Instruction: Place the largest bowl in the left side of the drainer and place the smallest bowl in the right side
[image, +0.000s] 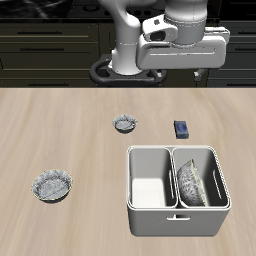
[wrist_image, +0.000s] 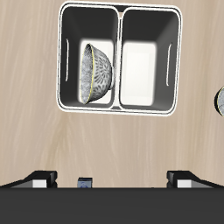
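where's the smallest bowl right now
The smallest bowl sits on the bare table in the exterior view, behind the drainer and beside the small dark blue block, not yet in any compartment.

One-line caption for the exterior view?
Large crinkly grey bowl tilted on edge in light grey two-compartment drainer; tiny silvery bowl on table.

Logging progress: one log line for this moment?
largest bowl: in drainer left side, on edge | smallest bowl: on table | tool: open, empty
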